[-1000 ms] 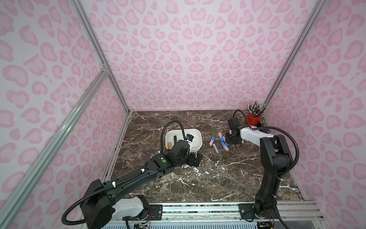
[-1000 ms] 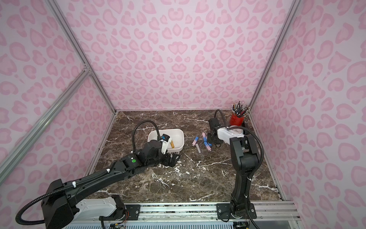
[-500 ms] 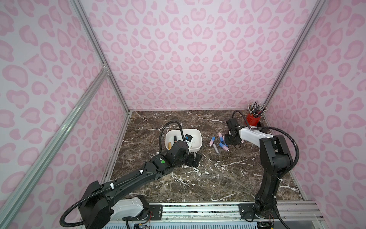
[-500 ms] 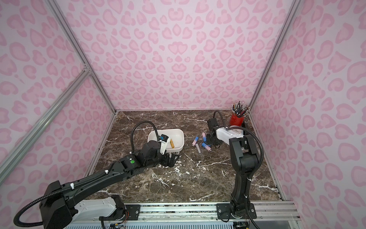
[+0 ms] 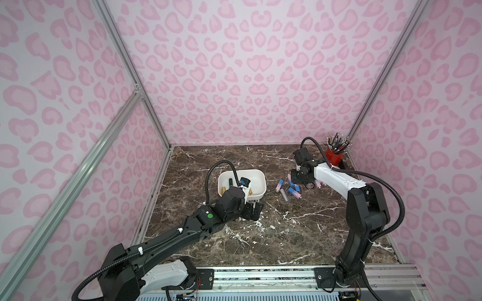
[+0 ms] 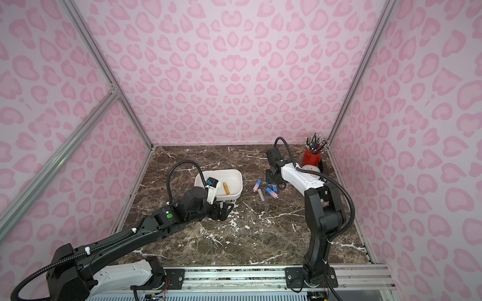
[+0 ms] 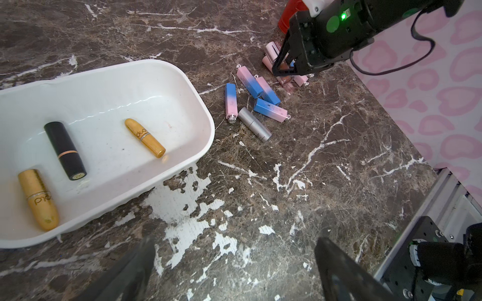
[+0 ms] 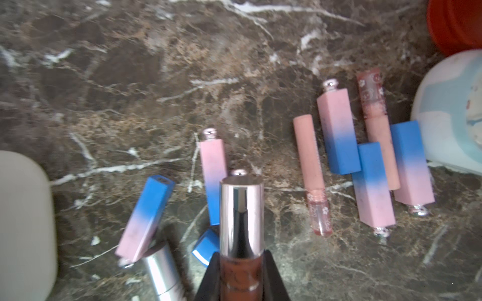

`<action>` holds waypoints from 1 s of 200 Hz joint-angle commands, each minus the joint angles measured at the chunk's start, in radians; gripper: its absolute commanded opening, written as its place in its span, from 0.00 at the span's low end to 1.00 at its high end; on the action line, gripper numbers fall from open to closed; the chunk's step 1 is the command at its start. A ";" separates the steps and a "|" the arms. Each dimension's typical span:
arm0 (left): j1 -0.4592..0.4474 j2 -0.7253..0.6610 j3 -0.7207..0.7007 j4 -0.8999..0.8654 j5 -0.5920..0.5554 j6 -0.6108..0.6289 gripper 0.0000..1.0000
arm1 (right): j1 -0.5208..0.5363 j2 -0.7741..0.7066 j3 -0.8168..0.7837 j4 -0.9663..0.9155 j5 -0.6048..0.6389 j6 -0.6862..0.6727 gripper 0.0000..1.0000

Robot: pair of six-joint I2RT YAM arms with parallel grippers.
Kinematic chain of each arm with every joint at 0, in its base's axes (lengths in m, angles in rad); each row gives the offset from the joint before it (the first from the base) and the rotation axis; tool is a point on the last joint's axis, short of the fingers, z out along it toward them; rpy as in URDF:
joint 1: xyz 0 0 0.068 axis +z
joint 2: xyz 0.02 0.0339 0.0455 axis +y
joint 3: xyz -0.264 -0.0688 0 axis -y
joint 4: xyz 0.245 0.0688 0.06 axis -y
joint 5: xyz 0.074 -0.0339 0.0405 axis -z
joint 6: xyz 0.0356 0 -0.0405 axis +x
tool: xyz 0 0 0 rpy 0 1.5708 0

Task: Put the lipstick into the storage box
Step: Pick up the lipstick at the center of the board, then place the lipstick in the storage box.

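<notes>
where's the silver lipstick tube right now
In a top view the silver tube lies on the marble table right of the storage box, beside the blue-pink lipsticks.

1. Walls (image 5: 247,65): pale pink with darker pink leopard blotches.
2. Table (image 5: 300,234): dark brown marble with white veins.
3. Storage box (image 7: 182,86): plain white.
4. Gold lipsticks (image 7: 144,137); black lipstick (image 7: 65,149) with a copper band.
5. Square tubes (image 7: 231,103): pink fading into blue.
6. Round tube (image 7: 254,127): matt silver.
7. Brown tube (image 8: 240,271): mirror-silver cap.
8. Cup (image 5: 334,157): red.

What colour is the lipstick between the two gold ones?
Black lipstick, thin copper band; left wrist view.
</notes>
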 commanded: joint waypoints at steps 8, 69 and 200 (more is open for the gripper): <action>0.002 -0.033 -0.019 -0.002 -0.013 -0.010 0.98 | 0.093 0.025 0.112 -0.063 0.008 0.007 0.13; 0.001 -0.174 -0.106 -0.051 -0.041 -0.047 0.98 | 0.283 0.210 0.380 -0.124 -0.018 0.034 0.13; 0.002 -0.405 -0.202 -0.169 -0.087 -0.112 0.98 | 0.404 0.564 0.707 -0.202 -0.104 0.047 0.25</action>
